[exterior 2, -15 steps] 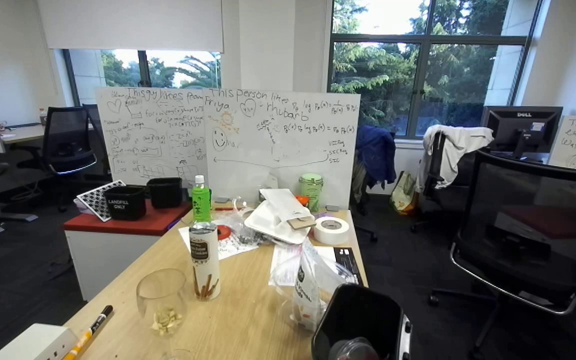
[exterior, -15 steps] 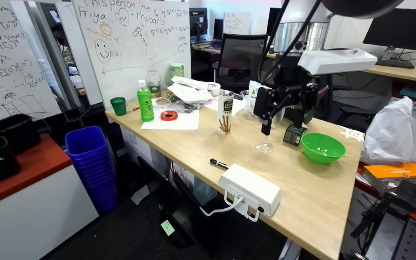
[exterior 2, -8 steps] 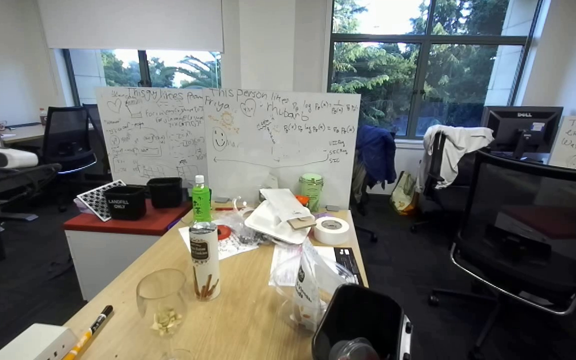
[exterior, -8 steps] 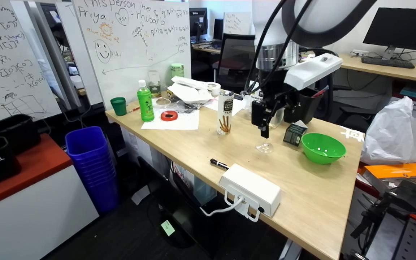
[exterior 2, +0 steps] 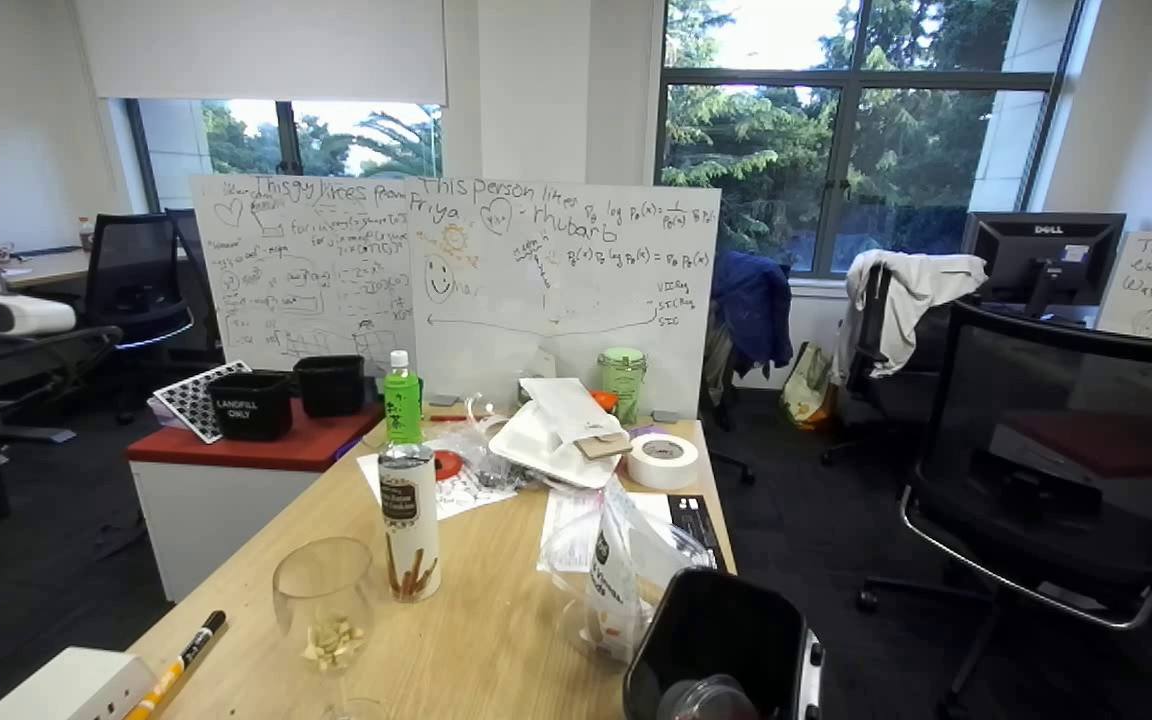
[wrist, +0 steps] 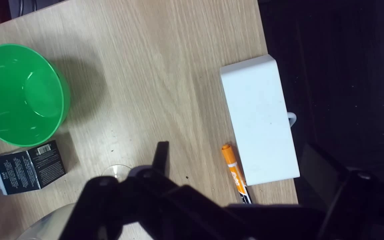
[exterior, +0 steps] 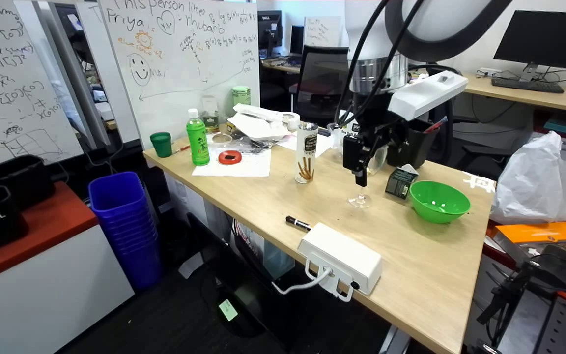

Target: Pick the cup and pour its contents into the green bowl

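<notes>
Standing left of the green bowl in an exterior view: stemmed glass, pale contents; tool, spread wide.

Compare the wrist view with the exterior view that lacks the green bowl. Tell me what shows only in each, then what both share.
Only the wrist view: the green bowl and the dark carton beside it.

Only that exterior view: the green bottle, the white canister, the roll of tape and the whiteboard.

Both: the table, the white box, the orange marker, parts of the claw, and the stemmed glass, whose base peeks out in the wrist view.
</notes>
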